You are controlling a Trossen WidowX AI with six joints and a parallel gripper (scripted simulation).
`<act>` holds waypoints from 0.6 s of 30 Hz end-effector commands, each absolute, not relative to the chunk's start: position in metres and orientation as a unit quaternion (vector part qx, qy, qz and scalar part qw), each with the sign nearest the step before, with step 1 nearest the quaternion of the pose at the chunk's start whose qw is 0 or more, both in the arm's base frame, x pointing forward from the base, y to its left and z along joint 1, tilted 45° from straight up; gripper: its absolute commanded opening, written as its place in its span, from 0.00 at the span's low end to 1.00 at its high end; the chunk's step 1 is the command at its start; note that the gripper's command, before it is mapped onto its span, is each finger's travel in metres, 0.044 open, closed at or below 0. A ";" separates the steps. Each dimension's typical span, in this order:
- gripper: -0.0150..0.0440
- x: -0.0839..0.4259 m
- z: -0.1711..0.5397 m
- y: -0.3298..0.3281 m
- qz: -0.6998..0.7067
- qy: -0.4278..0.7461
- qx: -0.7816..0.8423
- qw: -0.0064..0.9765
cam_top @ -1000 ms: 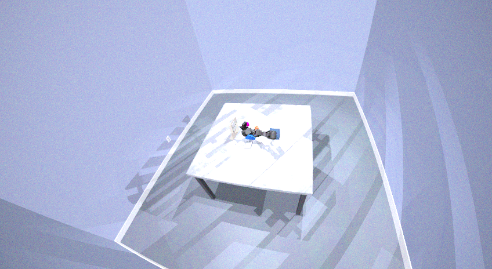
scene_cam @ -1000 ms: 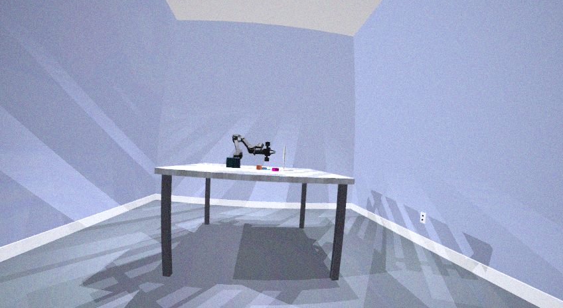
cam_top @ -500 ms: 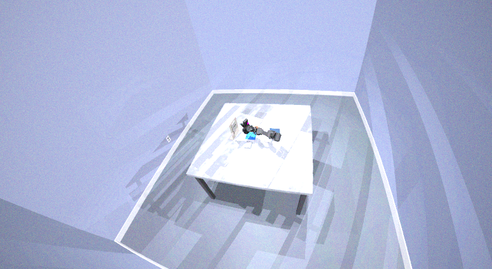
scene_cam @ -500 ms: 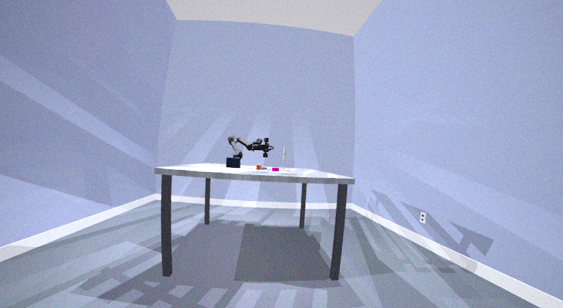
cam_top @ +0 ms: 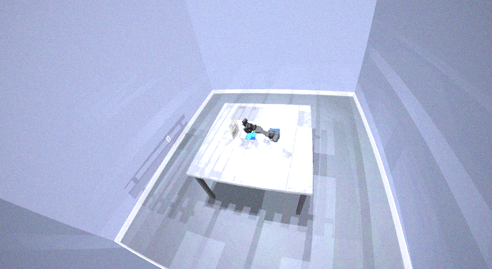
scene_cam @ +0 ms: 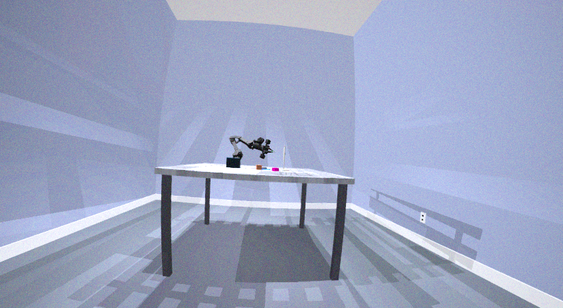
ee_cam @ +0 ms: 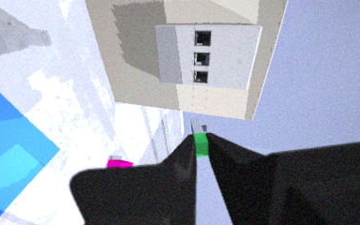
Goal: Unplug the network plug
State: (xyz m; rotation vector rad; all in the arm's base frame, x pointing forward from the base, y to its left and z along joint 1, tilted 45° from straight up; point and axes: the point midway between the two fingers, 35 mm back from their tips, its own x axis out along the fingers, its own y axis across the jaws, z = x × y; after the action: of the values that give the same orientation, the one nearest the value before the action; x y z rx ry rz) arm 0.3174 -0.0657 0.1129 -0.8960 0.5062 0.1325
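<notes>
My gripper (scene_cam: 272, 151) (ee_cam: 200, 139) is shut on the network plug (ee_cam: 201, 146), a small green body with a thin grey front end pointing away from the fingers. The plug is out of the socket, in the air in front of the upright beige panel (cam_top: 234, 129) (scene_cam: 283, 158) (ee_cam: 219, 100). The panel's light grey socket block (ee_cam: 231, 56) shows three dark openings, with no plug in them. In the wrist view a gap shows between plug and panel. The marked square (cam_top: 248, 148) is a faint outline on the table, hard to make out. The thin tab is not clear.
A bright blue flat thing (cam_top: 250, 136) (ee_cam: 22, 150) lies on the table below the gripper. A magenta block (scene_cam: 275, 169) (ee_cam: 119, 163) and an orange block (scene_cam: 258, 166) stand on the table. The arm's dark blue base box (cam_top: 275, 130) (scene_cam: 233, 162) stands behind.
</notes>
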 end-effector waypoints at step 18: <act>0.25 0.280 0.053 -0.044 0.339 0.253 -0.426 0.800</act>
State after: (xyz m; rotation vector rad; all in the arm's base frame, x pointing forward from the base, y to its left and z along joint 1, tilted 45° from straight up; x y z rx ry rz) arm 0.2871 -0.0488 0.0570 -0.9308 0.5747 0.6319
